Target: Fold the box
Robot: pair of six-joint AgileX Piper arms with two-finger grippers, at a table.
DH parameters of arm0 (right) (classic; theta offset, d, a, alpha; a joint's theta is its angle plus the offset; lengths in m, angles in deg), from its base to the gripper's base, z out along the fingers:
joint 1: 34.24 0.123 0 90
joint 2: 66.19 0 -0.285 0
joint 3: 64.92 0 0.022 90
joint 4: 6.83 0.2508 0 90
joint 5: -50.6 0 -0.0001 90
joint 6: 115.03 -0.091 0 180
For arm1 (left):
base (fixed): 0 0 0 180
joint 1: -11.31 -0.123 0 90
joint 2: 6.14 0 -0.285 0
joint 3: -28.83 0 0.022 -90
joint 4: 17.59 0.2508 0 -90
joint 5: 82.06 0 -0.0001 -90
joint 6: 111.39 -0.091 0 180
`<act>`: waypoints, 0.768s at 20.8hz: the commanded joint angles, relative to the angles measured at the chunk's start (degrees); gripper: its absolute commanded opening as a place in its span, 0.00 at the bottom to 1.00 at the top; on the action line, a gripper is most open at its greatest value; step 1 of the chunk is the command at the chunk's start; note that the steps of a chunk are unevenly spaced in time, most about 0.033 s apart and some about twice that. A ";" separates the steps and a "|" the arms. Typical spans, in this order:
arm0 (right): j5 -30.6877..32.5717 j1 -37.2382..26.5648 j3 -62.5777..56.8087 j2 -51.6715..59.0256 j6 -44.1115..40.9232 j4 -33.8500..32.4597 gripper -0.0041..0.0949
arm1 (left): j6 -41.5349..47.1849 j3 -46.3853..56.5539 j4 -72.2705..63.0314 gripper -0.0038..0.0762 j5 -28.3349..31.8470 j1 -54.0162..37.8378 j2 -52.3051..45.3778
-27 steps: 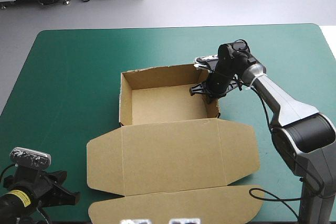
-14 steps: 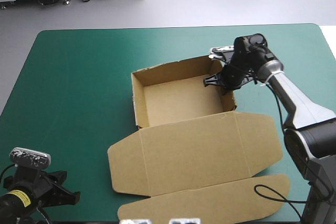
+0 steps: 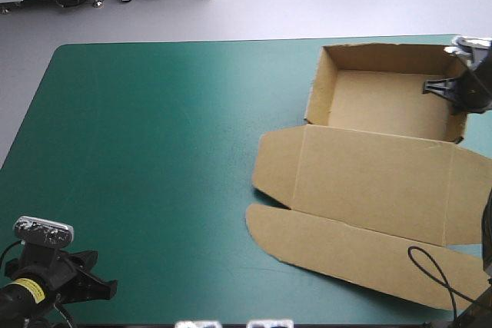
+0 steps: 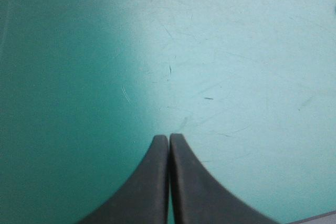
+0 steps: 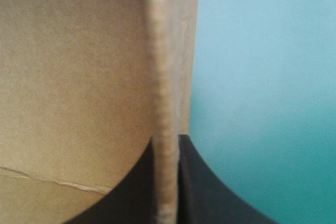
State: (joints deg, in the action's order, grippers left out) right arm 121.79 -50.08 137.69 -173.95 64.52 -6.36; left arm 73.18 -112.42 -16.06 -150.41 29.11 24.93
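The box [image 3: 377,178] is held up over the far right corner of the table [image 3: 169,151] as an open tray with its walls raised. Its lid [image 3: 369,174] reaches toward the table's near edge and runs out of view at the table's right side.

The right gripper [image 5: 167,141] is all but closed on the tray's right wall [image 5: 164,77], with 1 black finger inside and 1 outside. The left gripper [image 4: 169,139] is pressed shut on nothing, over bare teal-green cover at the table's near left corner.

The main risk is the table's right edge. A pull that way could tip the box off, because only 1 thin wall is pinched. A twist of that grip could also bend or untuck the wall. The left gripper is too far off to steady the lid.
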 commanded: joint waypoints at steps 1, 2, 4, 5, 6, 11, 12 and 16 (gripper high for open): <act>0.33 -6.68 1.53 3.22 0.45 0.36 0.02 | 0.59 -1.51 -0.27 0.04 2.26 0.33 0.51; 0.33 -8.84 1.53 2.84 0.45 0.55 0.02 | 0.59 -1.51 -0.27 0.04 2.26 0.33 0.51; 0.33 -12.45 1.53 1.92 0.45 0.64 0.02 | 0.59 -1.51 -0.27 0.04 2.26 0.33 0.51; 0.33 -13.74 1.41 1.24 0.45 0.64 0.02 | 0.59 -1.51 -0.27 0.04 2.26 0.33 0.51; 0.33 -14.99 1.41 0.25 0.45 0.55 0.02 | 0.59 -1.51 -0.27 0.04 2.26 0.33 0.51; 0.33 -15.58 1.41 -3.74 3.50 -0.47 0.05 | 0.88 -1.51 -0.27 0.04 1.60 0.33 0.51; 0.33 -15.58 1.41 -4.13 3.18 -1.65 0.13 | 1.40 -1.51 -0.27 0.04 0.90 0.33 0.51; 0.33 -15.58 1.41 -4.13 3.06 -4.38 0.38 | 1.66 -1.51 -0.27 0.04 -0.30 0.33 0.51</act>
State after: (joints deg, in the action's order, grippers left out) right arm 121.46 -65.49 137.58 -181.03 66.90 -9.51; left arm 74.23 -112.42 -16.06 -152.70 29.11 24.93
